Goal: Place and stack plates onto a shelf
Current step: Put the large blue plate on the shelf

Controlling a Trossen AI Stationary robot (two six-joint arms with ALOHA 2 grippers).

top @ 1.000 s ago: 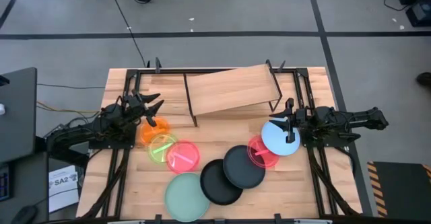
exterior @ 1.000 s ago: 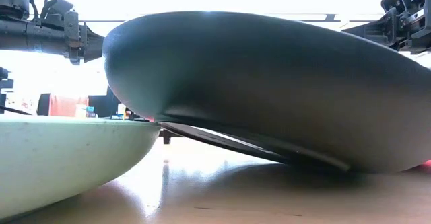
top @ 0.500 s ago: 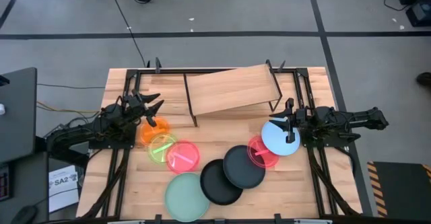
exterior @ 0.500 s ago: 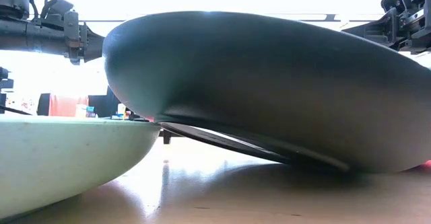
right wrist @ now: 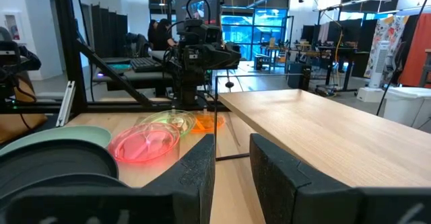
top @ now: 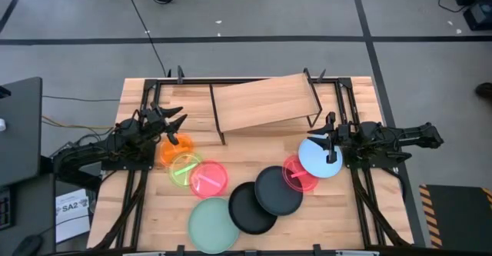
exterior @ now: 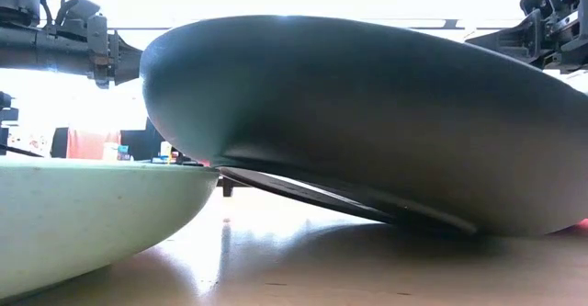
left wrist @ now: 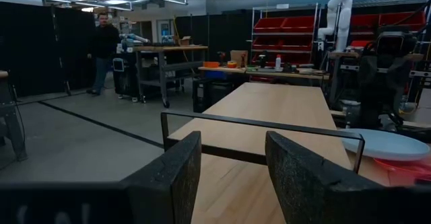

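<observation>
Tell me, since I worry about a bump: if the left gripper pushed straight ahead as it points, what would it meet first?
Probably the shelf: the left gripper, jaws open, faces the black leg frame at its near end. Depth is unclear.

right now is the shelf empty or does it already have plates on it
Empty: the shelf shows bare slanted board in the high view, and all eight plates lie on the tabletop below it.

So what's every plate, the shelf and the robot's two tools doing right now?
Shelf: slanted, nothing on it.
Orange plate: on table, under green's edge.
Neon-green plate: overlapping orange.
Pink plate: flat.
Mint plate: flat.
Black plates: overlapping.
Red plate: under blue.
Light-blue plate: atop red.
Left tool: open, empty.
Right tool: open, empty.
</observation>
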